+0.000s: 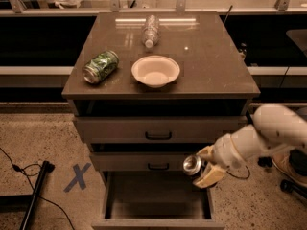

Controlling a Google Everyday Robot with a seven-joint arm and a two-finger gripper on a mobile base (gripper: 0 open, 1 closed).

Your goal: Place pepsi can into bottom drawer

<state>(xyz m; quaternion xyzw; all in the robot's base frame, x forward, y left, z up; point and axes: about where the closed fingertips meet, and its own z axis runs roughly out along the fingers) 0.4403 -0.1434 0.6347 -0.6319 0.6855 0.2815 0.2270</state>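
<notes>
Pincer [200, 166] clamped on pepsi can [192, 165], by right edge of open bottom drawer [153, 202]

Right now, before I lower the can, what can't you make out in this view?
- pepsi can: only its silver top shows, end-on; the gripper, shut around it just above the drawer's right side, hides the body and markings.
- bottom drawer: the front is cut off by the lower edge, and the back is dark under the middle drawer.
- Arm: cut off by the right edge.
</notes>
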